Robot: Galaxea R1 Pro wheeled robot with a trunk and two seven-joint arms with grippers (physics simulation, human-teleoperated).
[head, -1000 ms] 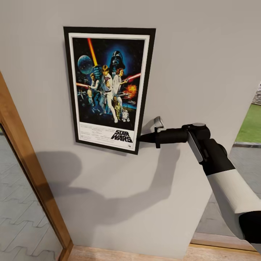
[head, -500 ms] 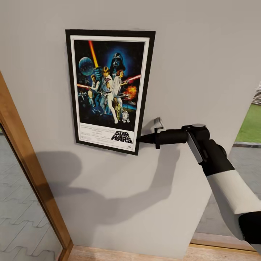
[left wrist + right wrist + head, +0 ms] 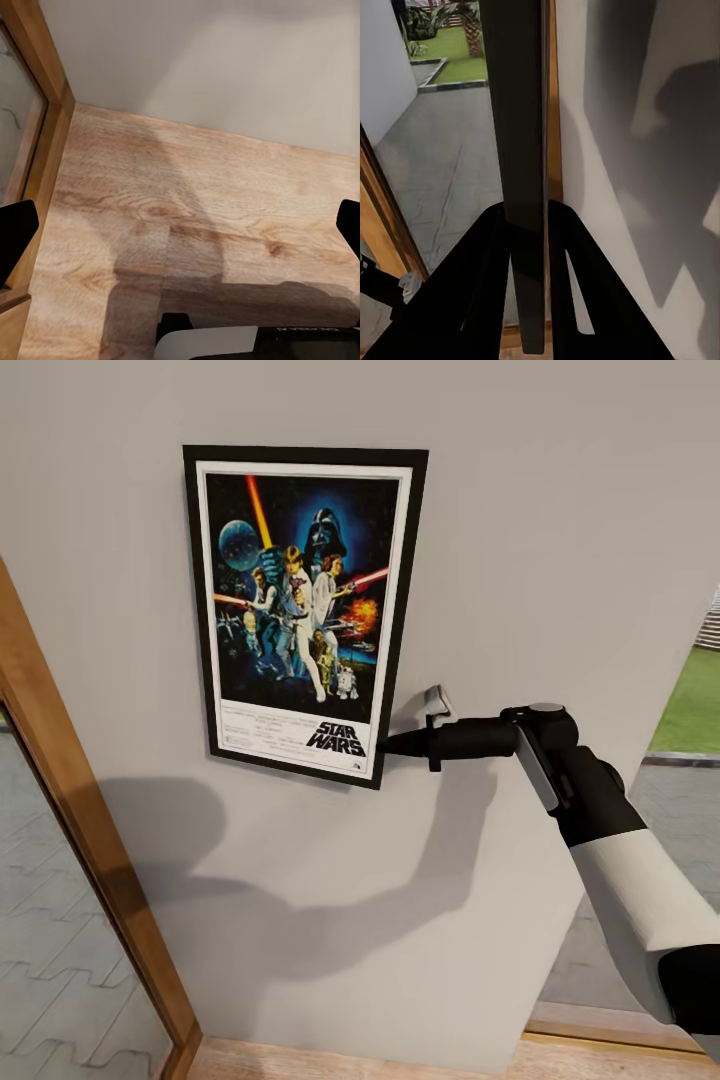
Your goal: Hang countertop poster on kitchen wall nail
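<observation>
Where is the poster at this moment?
In the head view, the poster is upright against the grey wall, right of the wooden door frame; the right gripper grips its lower right edge.

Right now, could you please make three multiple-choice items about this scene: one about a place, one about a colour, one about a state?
1. Where is the poster?
A. flat on the floor
B. against the grey wall
C. on a table

2. What colour is its frame?
A. black
B. red
C. wooden brown

3. What is the state of the right pincer?
A. open and away from the poster
B. shut on the poster's edge
C. holding a cup

Answers:
1 B, the head view shows it upright against the wall.
2 A, a black frame surrounds a white border.
3 B, the right wrist view shows the fingers clamped on the dark edge.
</observation>
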